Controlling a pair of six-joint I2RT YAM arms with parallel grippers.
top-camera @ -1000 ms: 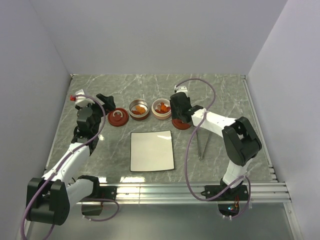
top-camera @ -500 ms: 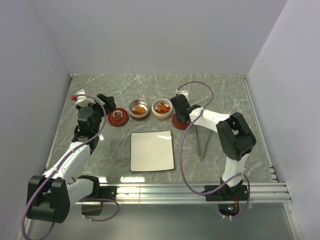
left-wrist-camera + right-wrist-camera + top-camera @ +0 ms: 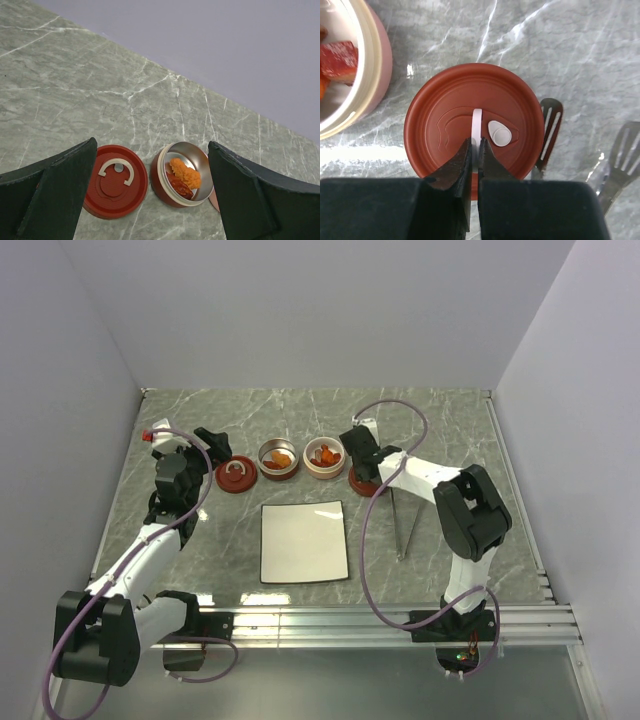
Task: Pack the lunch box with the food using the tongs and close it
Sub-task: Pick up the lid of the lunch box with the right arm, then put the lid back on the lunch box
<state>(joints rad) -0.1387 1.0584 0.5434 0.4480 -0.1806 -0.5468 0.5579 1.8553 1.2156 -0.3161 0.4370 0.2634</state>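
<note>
Closing within the last second, the right gripper (image 3: 475, 148) now pinches the white handle (image 3: 477, 120) of the red lid (image 3: 445, 110); the tongs (image 3: 549, 131) lie just right of that lid, the food (image 3: 340, 56) in a bowl (image 3: 370, 47) at its left

Counting two open round bowls (image 3: 278, 459) (image 3: 324, 457), both holding food (image 3: 185, 174) in orange and red bits too bunched for counting. Seeing one red lid (image 3: 235, 476) and a second (image 3: 362, 483), making two, each bearing one white handle. Finding one white plate (image 3: 304, 541) and one pair of tongs (image 3: 403, 525) ending in two slotted tips. Noting two robot arms (image 3: 140, 558) (image 3: 420, 478), one on each side.
</note>
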